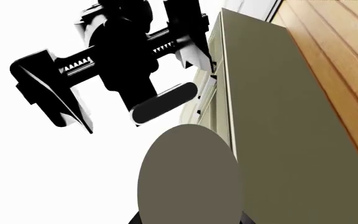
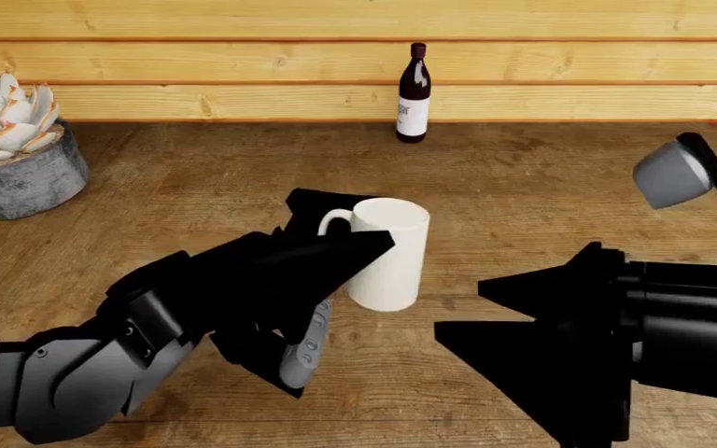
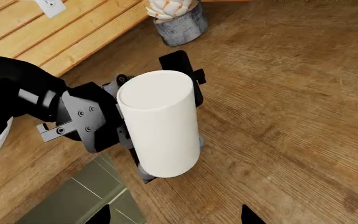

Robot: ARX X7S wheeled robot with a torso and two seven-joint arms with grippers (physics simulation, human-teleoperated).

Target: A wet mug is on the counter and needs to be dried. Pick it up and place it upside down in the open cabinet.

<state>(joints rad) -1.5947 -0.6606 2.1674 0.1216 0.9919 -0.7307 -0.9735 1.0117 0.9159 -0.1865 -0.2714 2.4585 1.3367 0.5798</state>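
Observation:
The white mug [image 2: 390, 257] is clamped in my left gripper [image 2: 340, 285] above the brown counter [image 2: 545, 187]. Its handle [image 2: 331, 222] faces the gripper, and its upper end looks flat, with no hollow showing. In the right wrist view the mug [image 3: 160, 130] is seen from above, with the left gripper's fingers [image 3: 180, 65] on either side. In the left wrist view a grey-olive round end of the mug [image 1: 188, 172] fills the space between the jaws. My right gripper [image 2: 465, 313] is open and empty, to the right of the mug and apart from it; it also shows in the left wrist view [image 1: 120, 70].
A dark wine bottle [image 2: 414, 93] stands at the back by the plank wall. A succulent in a grey pot [image 2: 16, 140] sits at the back left. An olive cabinet [image 1: 272, 116] rises beside the wall; olive panels [image 3: 86, 196] show below the counter edge.

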